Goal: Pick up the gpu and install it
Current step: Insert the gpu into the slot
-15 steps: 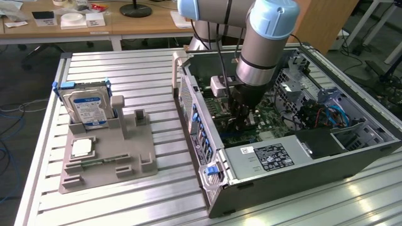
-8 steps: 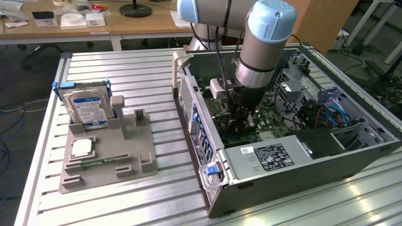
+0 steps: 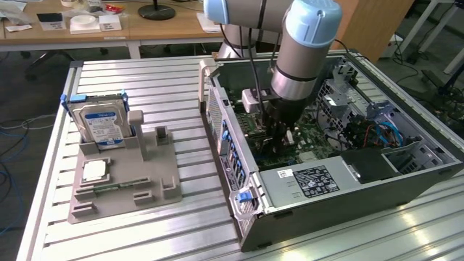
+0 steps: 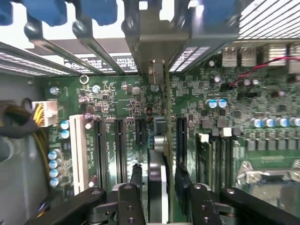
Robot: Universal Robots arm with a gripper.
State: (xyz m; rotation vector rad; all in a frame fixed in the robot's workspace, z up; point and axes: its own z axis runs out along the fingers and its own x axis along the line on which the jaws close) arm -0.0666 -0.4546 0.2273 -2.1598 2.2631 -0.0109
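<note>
The grey and pale-blue robot arm (image 3: pixel 305 49) reaches straight down into the open dark-grey computer case (image 3: pixel 348 201), its wrist vertical over the green motherboard (image 4: pixel 117 108). In the wrist view the black gripper (image 4: pixel 159 187) hangs directly above the board, its two black fingers (image 4: pixel 136 178) standing a little apart on either side of the gpu, each just off the card's faces; I cannot tell whether they touch it.

The gpu (image 4: pixel 157 168) is a thin flat card seen edge-on, with a dark face, standing upright between the fingers in line with the long black expansion slots (image 4: pixel 101 145). Its silver metal bracket (image 4: pixel 157 51) runs toward the rear slot openings of the case, at 12 o'clock from the gripper in the wrist view. The card sits in the case, down at the motherboard, among the slots.

In the exterior view the case lies on its side on the ribbed aluminium tabletop (image 3: pixel 145 81). At 9 o'clock from the case stands a grey plastic fixture tray (image 3: pixel 123 185). It holds a silver hard drive with a blue-white label (image 3: pixel 101 125) upright at its far end, and a square silver processor (image 3: pixel 94 171) lying flat nearer the front.
</note>
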